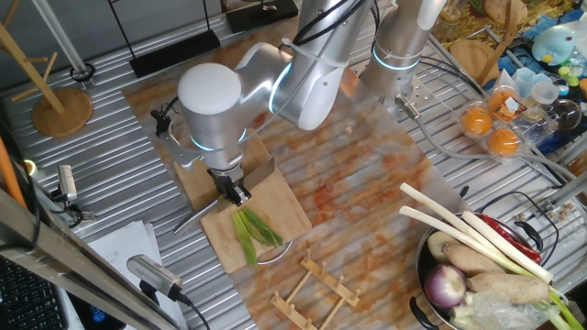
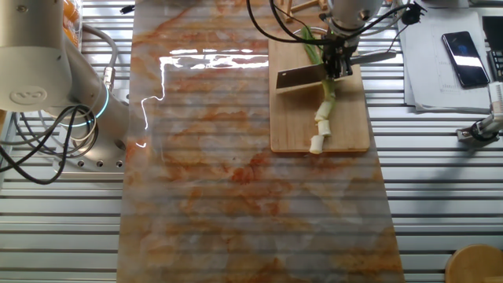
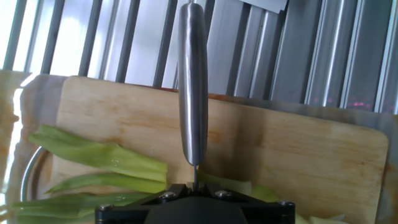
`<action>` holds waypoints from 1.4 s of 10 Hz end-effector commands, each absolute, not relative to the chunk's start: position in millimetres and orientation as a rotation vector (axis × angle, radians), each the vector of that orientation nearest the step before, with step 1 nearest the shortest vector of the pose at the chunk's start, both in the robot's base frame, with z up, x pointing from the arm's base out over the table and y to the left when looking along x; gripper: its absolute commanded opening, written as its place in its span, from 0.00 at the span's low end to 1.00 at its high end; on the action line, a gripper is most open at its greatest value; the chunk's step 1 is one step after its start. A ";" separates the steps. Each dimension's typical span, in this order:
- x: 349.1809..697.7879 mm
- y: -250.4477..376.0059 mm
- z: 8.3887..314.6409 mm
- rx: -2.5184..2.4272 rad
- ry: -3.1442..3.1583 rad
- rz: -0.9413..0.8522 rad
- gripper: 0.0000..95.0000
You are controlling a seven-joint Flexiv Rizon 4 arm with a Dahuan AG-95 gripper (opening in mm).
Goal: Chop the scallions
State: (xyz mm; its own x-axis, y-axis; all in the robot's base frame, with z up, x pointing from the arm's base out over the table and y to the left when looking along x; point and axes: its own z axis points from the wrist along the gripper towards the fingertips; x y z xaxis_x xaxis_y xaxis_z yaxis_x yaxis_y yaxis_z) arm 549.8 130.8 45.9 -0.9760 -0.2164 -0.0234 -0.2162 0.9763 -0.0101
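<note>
A scallion lies on the wooden cutting board (image 2: pixel 295 126), its green leaves (image 2: pixel 311 43) at the far end and its white stalk (image 2: pixel 327 96) under the blade. Two short cut white bits (image 2: pixel 319 134) rest just past the stalk. My gripper (image 2: pixel 339 61) is shut on a steel knife, with the blade (image 2: pixel 299 77) on one side and the handle (image 2: pixel 376 56) on the other. The two fixed views show the gripper (image 1: pixel 235 192) above the leaves (image 1: pixel 251 231). In the hand view the handle (image 3: pixel 193 87) runs away from the gripper (image 3: pixel 194 185) over the board (image 3: pixel 298 155) and past its edge.
A metal bowl (image 1: pixel 424 275) at the right holds long white leek-like stalks (image 1: pixel 468 229), a red onion (image 1: pixel 446 286) and roots. Oranges (image 1: pixel 491 128) sit behind it. A wooden rack (image 1: pixel 316 286) lies near the board. Papers and a phone (image 2: pixel 460 59) lie beside the board.
</note>
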 end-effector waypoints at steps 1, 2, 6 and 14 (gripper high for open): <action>548.5 125.8 49.8 -0.362 3.096 -0.025 0.00; 548.3 122.6 51.3 -0.373 3.094 -0.035 0.00; 547.5 113.9 56.7 -0.423 3.091 -0.067 0.00; 544.9 195.7 94.7 -0.216 3.101 0.103 0.00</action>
